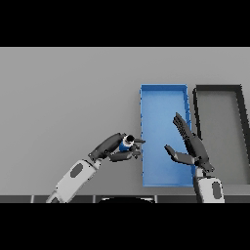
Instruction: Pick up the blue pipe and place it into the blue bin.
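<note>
The left hand [115, 148] grasps the blue pipe [126, 144] between curled fingers and thumb, just beside the left wall of the blue bin [163, 93]. The right hand [189, 146] is released, fingers straight, over the bin's right side. A dark bin [218, 89] stands immediately right of the blue bin on the grey table [68, 97].

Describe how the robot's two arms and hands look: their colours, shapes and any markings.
Both arms are white, rounded shells with grey trim. Each forearm carries a dark grey oval patch near the wrist. The left hand and right hand are dark grey to black, with slim, segmented fingers and a thumb. No cables, sleeves or lettering show.
</note>
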Available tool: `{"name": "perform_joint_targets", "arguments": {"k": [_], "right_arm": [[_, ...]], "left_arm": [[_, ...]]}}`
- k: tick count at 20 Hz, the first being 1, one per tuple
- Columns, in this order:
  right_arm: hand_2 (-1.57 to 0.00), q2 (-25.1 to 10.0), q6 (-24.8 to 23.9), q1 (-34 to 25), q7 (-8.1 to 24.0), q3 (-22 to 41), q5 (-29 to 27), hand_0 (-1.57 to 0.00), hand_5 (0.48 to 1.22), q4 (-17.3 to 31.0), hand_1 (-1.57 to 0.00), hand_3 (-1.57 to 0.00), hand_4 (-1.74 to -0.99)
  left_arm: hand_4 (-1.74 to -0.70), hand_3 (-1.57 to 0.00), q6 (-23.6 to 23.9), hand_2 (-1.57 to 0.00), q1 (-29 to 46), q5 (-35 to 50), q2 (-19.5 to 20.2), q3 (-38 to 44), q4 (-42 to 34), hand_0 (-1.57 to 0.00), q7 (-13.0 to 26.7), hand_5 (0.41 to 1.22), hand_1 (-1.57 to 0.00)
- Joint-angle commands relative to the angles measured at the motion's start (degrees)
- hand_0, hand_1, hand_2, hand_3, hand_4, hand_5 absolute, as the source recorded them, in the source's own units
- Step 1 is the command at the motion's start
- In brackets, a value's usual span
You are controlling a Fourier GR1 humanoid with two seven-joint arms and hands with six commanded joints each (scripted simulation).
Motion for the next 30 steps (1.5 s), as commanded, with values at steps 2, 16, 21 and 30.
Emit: {"name": "perform_joint_targets", "arguments": {"k": [2,16,21,30], "right_arm": [[0.00,-4.0,4.4,-1.7,4.2,0.2,-6.3,0.00,0.537,-3.8,0.00,0.00,-1.282],[0.00,-5.0,13.3,-24.9,22.1,13.5,-11.1,0.00,0.531,-3.4,0.00,0.00,-1.232],[0.00,-0.3,13.5,-29.9,24.1,16.8,-9.2,0.00,0.511,0.5,0.00,0.00,-1.219],[-1.04,3.5,17.4,-36.9,24.9,18.8,-12.8,-1.02,0.606,6.8,-1.01,-0.87,-1.530]], "left_arm": [[-1.74,-1.49,-0.3,-1.57,0.4,-0.7,0.1,-0.4,0.4,-1.57,-0.4,1.221,-1.57],[-1.74,-1.52,-2.4,-1.57,-0.2,-0.2,-0.1,0.1,0.7,-1.57,-2.3,1.221,-1.57],[-1.74,-1.54,-2.6,-1.57,-0.4,-1.4,0.2,0.0,1.3,-1.57,-2.3,1.221,-1.57],[-1.57,-0.78,-3.8,-0.86,-1.0,-6.1,1.7,-0.4,0.0,-0.94,4.0,1.221,-0.88]]}}
